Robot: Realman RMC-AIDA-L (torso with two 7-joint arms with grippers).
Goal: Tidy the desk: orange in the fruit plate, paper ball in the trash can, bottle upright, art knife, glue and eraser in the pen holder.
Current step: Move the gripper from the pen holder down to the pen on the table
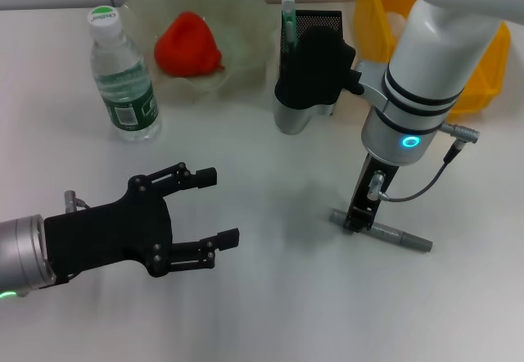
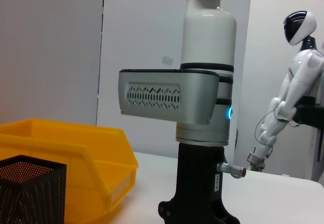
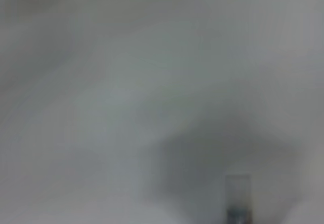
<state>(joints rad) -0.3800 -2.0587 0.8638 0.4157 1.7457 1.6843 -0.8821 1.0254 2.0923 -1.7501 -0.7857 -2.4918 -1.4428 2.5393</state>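
The grey art knife (image 1: pixel 391 234) lies flat on the white table (image 1: pixel 278 313) at the right. My right gripper (image 1: pixel 355 219) points straight down onto its left end. My left gripper (image 1: pixel 218 208) hovers open and empty at the lower left. The bottle (image 1: pixel 123 77) stands upright at the back left. A red-orange fruit, the orange (image 1: pixel 188 44), sits in the glass fruit plate (image 1: pixel 237 10). The black mesh pen holder (image 1: pixel 321 20) (image 2: pixel 30 188) holds a green-capped stick, apparently the glue (image 1: pixel 288 16). The paper ball shows partly in the yellow bin; the eraser is out of view.
A yellow bin (image 1: pixel 485 59) (image 2: pixel 66 148), the trash can, stands at the back right behind my right arm (image 2: pixel 202 112). A white humanoid figure (image 2: pixel 291 97) stands far off beyond the table. The right wrist view shows only blurred table surface.
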